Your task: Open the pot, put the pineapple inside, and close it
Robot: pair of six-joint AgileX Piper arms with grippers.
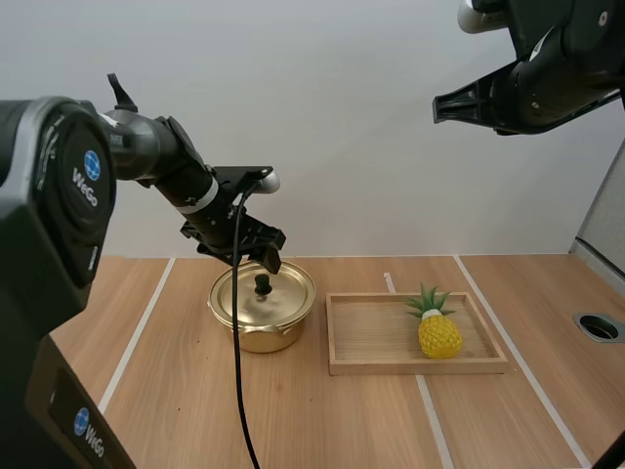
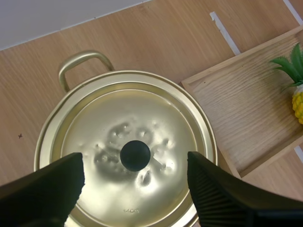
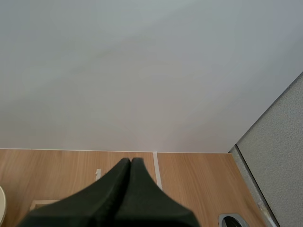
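Wooden table (image 1: 322, 420), white tape lines (image 1: 137, 337), left pincer (image 2: 135, 161) wide over lidded pot (image 1: 256, 338), right pincer (image 3: 131, 161) pressed together

The round gold-coloured metal pot (image 1: 262, 337) is polished. Its domed gold metal lid (image 2: 109, 118) shines like a mirror, with rippled reflections around the matt black round knob (image 2: 135, 155). The shallow pale wooden tray (image 1: 376, 337) is matt, with open grain. The small yellow pineapple (image 1: 439, 335) looks plastic, bumpy and faintly glossy. The left gripper (image 2: 134, 165) has matt black fingers (image 2: 222, 196), ribbed inside. The light wood-grain table (image 1: 322, 420) is smooth.
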